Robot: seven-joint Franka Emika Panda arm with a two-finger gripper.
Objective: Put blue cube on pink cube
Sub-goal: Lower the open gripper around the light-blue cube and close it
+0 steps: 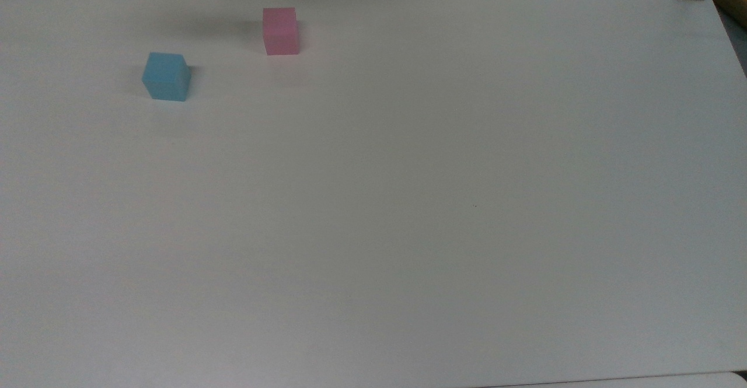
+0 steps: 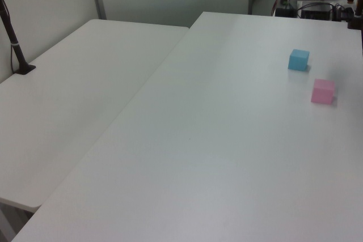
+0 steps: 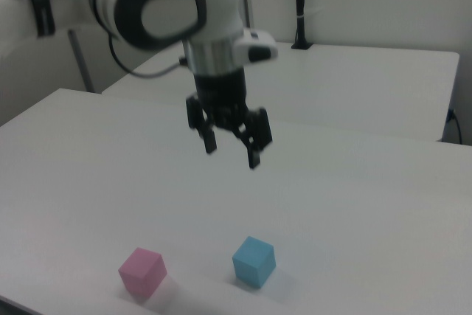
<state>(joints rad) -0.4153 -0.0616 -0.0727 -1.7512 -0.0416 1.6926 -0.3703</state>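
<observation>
Here we see the gripper hanging with fingers spread and empty; below it on the white counter sit the small sky-blue foam cube and, apart, the pale pink foam cube.

open gap between blue cube and pink cube

Blue cube and pink cube: matt, foam-like, plain faces. Table: smooth white, faint sheen. Arm at 11 o'clock in the right view: glossy white shell, black gripper.
</observation>
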